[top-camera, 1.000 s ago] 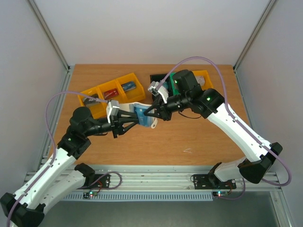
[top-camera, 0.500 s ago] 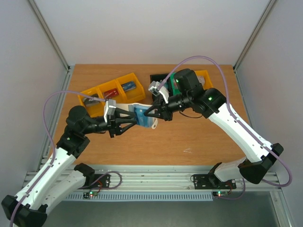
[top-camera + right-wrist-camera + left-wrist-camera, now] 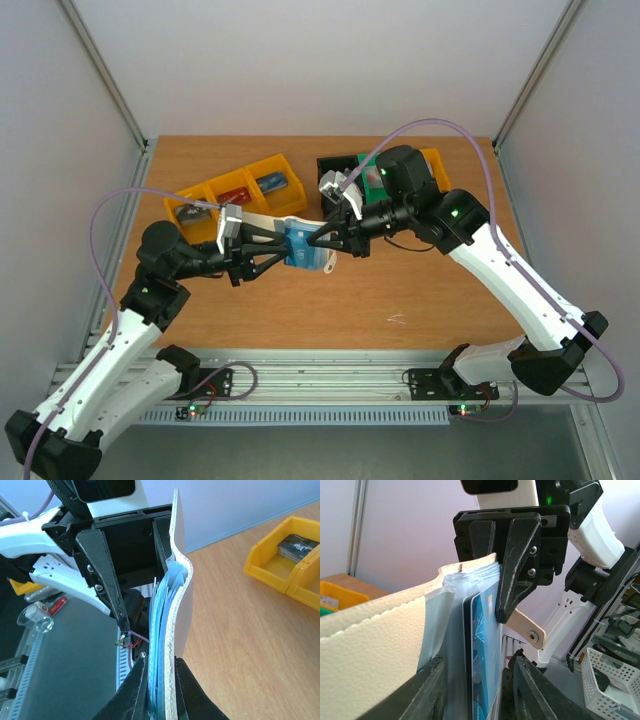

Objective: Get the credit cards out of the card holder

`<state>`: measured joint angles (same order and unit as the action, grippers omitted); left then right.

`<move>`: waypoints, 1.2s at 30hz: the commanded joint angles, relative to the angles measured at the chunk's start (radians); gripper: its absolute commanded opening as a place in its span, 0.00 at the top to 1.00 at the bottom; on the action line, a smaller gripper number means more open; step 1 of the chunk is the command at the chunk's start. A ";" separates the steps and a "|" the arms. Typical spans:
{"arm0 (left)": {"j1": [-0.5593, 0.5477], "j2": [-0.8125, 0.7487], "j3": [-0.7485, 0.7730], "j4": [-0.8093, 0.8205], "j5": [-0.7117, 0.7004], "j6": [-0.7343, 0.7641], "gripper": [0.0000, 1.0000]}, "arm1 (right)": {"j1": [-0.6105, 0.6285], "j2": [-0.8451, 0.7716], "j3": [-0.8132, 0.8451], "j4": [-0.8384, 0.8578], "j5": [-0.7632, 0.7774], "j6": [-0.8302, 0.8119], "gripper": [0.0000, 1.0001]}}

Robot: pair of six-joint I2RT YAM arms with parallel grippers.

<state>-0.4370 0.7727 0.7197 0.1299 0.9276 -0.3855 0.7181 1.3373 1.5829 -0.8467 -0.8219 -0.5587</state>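
Note:
The card holder (image 3: 300, 243) hangs above the table's middle, held up between both arms. Its beige outer face (image 3: 375, 645) curves to the left, with blue-grey pockets beside it. A blue-faced credit card (image 3: 481, 645) stands in a pocket. My left gripper (image 3: 480, 695) is open around that pocket panel: its left finger lies against the plastic and its right finger stands a little off. My right gripper (image 3: 161, 680) is shut on the card holder (image 3: 181, 595) at the opposite edge, pinching the blue pockets and the beige cover together. In the top view the left gripper (image 3: 283, 250) and right gripper (image 3: 318, 240) meet nose to nose.
A row of yellow bins (image 3: 235, 195) with small dark items stands at the back left. A black and green object (image 3: 345, 165) and another yellow bin (image 3: 432, 160) sit at the back, behind the right arm. Small white scraps (image 3: 397, 320) lie near the front.
My left jaws have widened slightly and the left arm has risen a little. The right arm has shifted slightly right, still gripping the card holder.

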 commanded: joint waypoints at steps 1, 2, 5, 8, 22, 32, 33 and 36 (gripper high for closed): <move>-0.004 0.031 0.020 0.003 -0.021 0.046 0.64 | 0.028 -0.045 0.012 0.056 -0.130 0.021 0.97; -0.020 0.036 0.023 0.002 -0.022 0.064 0.66 | 0.027 -0.040 0.008 0.077 -0.121 0.036 0.97; -0.054 0.048 0.029 0.008 -0.016 0.093 0.72 | 0.029 -0.027 -0.006 0.133 -0.102 0.068 0.97; -0.072 0.046 0.029 0.010 0.000 0.099 0.80 | 0.029 -0.023 -0.016 0.165 -0.083 0.080 0.97; -0.057 -0.037 -0.006 0.016 -0.062 0.039 1.00 | 0.000 -0.049 -0.041 0.036 -0.075 0.018 0.70; -0.031 -0.037 -0.023 0.054 -0.060 -0.018 1.00 | -0.014 -0.065 -0.073 -0.004 -0.062 0.018 0.71; -0.030 -0.038 -0.024 0.055 -0.057 -0.019 1.00 | -0.015 -0.061 -0.073 -0.003 -0.057 0.020 0.75; -0.024 -0.041 -0.025 0.050 -0.055 -0.021 1.00 | -0.017 -0.059 -0.073 -0.006 -0.051 0.014 0.87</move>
<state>-0.4774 0.7418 0.7025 0.1207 0.8902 -0.3862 0.7033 1.2881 1.5185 -0.8284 -0.8585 -0.5388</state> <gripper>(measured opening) 0.017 0.197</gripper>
